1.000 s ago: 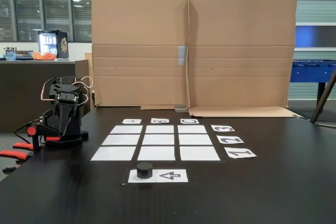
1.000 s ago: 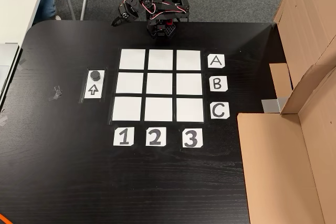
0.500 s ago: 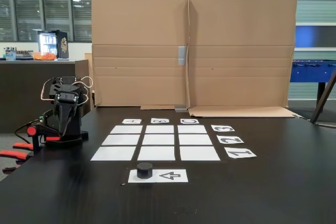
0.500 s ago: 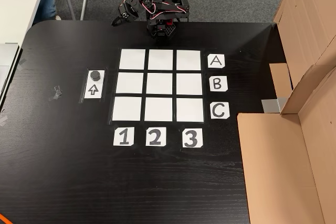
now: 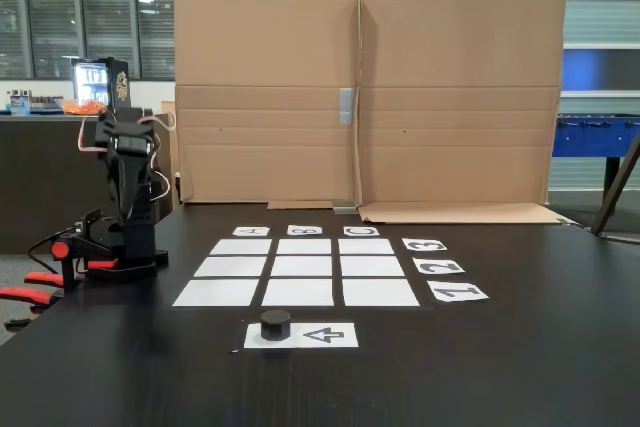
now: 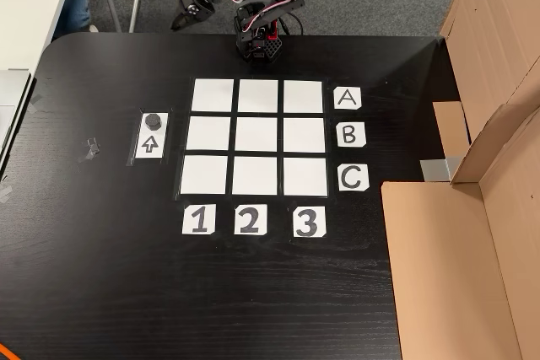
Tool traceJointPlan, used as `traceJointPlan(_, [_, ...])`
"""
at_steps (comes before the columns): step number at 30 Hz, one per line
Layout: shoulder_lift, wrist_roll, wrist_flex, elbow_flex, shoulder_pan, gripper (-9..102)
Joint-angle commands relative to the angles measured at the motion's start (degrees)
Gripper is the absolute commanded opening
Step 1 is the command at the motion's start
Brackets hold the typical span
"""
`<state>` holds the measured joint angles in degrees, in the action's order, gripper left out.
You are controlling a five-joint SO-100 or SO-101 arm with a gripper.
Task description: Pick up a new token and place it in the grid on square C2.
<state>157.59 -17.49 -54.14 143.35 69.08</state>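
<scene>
The token (image 5: 275,324) is a short black cylinder standing on the end of a small white arrow sheet (image 5: 326,335), in front of the grid (image 5: 303,267). Seen from above, the token (image 6: 153,120) lies left of the grid (image 6: 257,137). Square C2 (image 6: 255,176) is the middle cell of the row beside the C label, and it is bare; in the front view square C2 (image 5: 372,266) is in the right column. My gripper (image 6: 177,24) is raised beyond the table's far edge, far from the token, its fingers together and holding nothing. In the front view the gripper (image 5: 122,209) hangs point down at the left.
The arm's base (image 6: 257,46) is clamped at the table edge behind row A. Letter labels (image 6: 348,134) and number labels (image 6: 248,221) border the grid. A tall cardboard wall (image 5: 365,97) stands behind it, with flat cardboard (image 6: 447,267) on the table.
The arm has lifted from its folded pose: the gripper rose and swung outward past the table edge. The token and the papers have not moved.
</scene>
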Motion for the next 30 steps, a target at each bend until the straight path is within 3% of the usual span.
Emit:
traceJointPlan(1, [-10.02,0.09,-1.32,-10.37,-1.05,-1])
traceJointPlan(16, [-38.14,0.09,-12.22,-42.19,-4.48,9])
traceJointPlan(19, [-41.66,0.09,-14.41,-44.74,-5.89,21])
traceJointPlan(25, [-47.29,0.09,-16.17,-48.6,-6.86,28])
traceJointPlan(30, [-51.77,0.09,-18.9,-51.42,-7.56,47])
